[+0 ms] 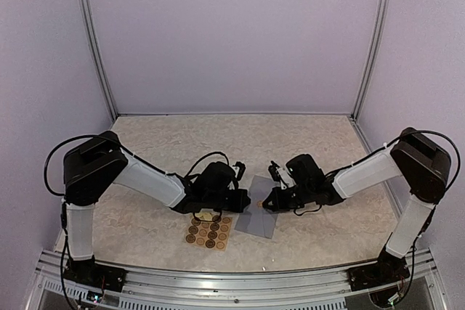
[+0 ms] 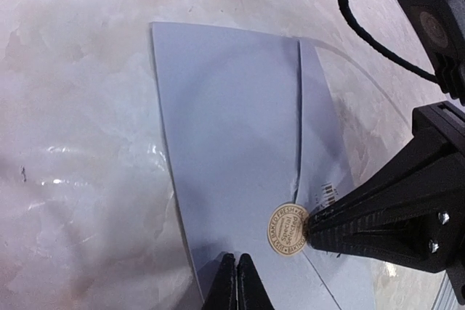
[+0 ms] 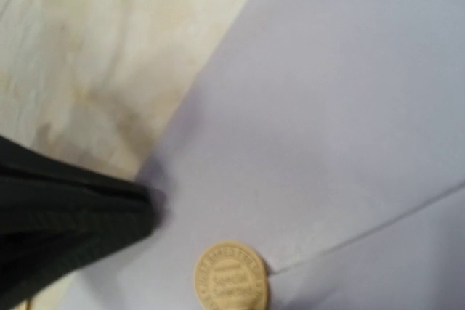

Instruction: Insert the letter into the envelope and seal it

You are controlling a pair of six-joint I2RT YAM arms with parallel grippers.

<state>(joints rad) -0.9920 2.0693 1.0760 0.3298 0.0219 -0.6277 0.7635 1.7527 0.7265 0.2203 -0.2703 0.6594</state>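
The grey-lavender envelope [image 1: 259, 217] [image 2: 240, 143] [image 3: 341, 107] lies flat on the table with its flap folded down. A round tan sticker [image 2: 288, 231] [image 3: 231, 279] sits on the flap's tip. My left gripper [image 1: 244, 200] [image 2: 237, 260] is shut, its tips resting on the envelope near its edge, with nothing between them. My right gripper [image 1: 266, 202] [image 2: 309, 227] is shut too, and its tips touch the sticker's right edge. Its own fingers do not show in the right wrist view, where the left gripper's fingers [image 3: 73, 208] come in from the left. The letter is hidden.
A tan sheet of round brown stickers [image 1: 209, 231] lies just left of the envelope, under the left wrist. The marbled table [image 1: 240, 143] stretches back to the lavender walls. A black cable [image 2: 378, 41] hangs over the bare table to the right of the envelope.
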